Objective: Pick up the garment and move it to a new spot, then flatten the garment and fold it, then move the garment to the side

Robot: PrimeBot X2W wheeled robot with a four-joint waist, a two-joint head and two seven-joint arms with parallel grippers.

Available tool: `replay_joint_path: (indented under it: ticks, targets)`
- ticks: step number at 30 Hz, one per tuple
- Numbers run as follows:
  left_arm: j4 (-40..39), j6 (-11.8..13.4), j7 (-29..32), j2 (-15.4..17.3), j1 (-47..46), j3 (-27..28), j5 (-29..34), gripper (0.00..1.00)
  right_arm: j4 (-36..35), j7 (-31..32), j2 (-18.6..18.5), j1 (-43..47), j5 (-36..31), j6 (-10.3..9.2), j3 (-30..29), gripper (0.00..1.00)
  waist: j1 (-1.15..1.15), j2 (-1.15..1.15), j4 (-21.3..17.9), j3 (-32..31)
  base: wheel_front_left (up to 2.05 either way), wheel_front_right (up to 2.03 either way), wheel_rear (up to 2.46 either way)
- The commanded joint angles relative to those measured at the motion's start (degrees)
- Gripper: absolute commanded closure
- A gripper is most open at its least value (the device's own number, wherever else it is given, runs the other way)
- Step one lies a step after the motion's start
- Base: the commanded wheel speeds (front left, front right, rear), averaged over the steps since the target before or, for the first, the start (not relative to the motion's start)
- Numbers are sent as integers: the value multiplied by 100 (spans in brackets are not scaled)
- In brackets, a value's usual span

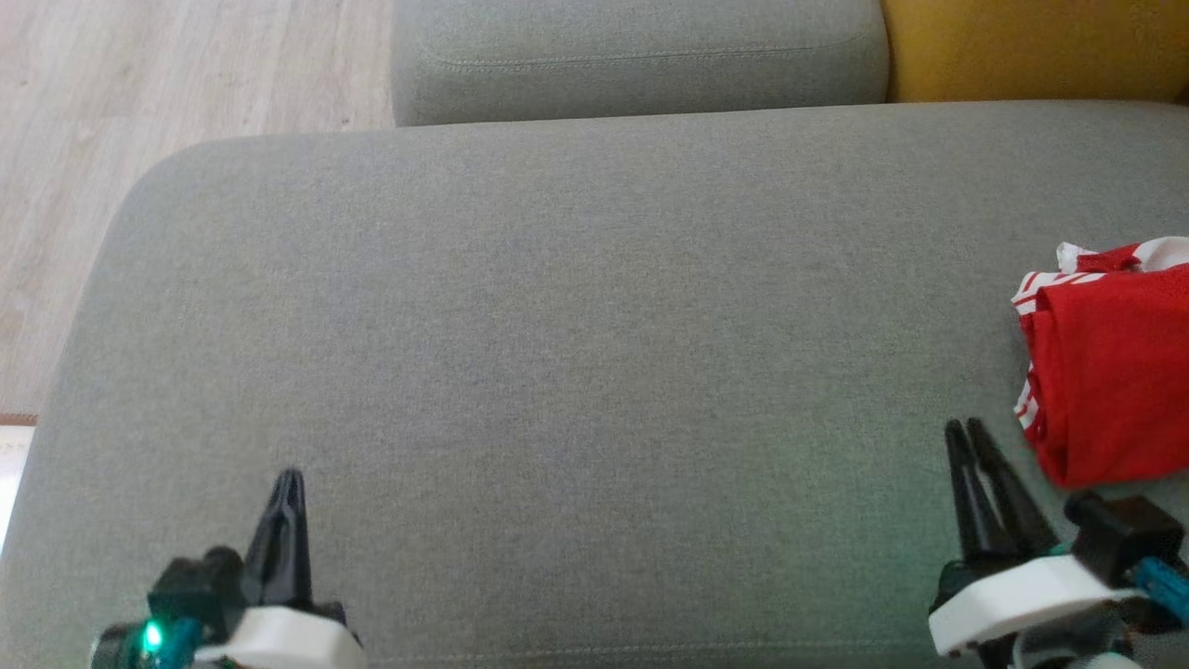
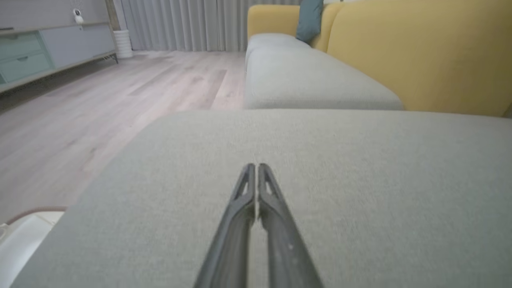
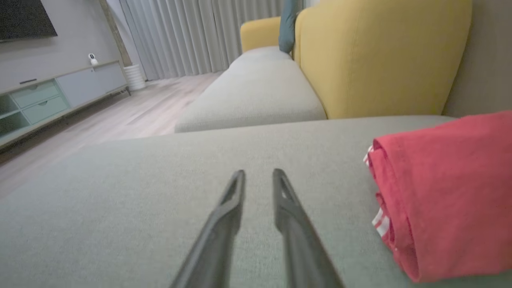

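The garment (image 1: pixel 1105 372) is a red piece with white stripes, folded into a thick bundle at the right edge of the grey seat cushion (image 1: pixel 557 325). In the right wrist view the garment (image 3: pixel 444 188) lies just right of my fingers, apart from them. My right gripper (image 1: pixel 964 427) (image 3: pixel 259 173) hovers low near the cushion's front right, its fingers a narrow gap apart with nothing between them. My left gripper (image 1: pixel 290 476) (image 2: pixel 255 166) sits at the front left, shut and empty, over bare cushion.
A second grey cushion (image 1: pixel 641 56) adjoins at the back, with a yellow backrest (image 1: pixel 1031 46) at the far right. Wooden floor (image 1: pixel 186 74) lies beyond the cushion's left edge. A low cabinet (image 2: pixel 40 52) stands across the room.
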Motion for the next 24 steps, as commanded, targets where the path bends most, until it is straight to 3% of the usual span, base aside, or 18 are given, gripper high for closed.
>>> replay_joint_path:
  ticks: [1, 24]
  targets:
    - [-118, -16, 11, 25, -44, 19, -122, 100, -118, -15, -3, -6, 127, 0, 9, 100, 0, 0, -1, 0, 0, 0, 0]
    - [132, -314, 276, -49, -314, 242, -1603, 100, 225, 2, -98, -292, 1692, 4, 2, 100, 0, 0, -9, -15, 0, 0, 0]
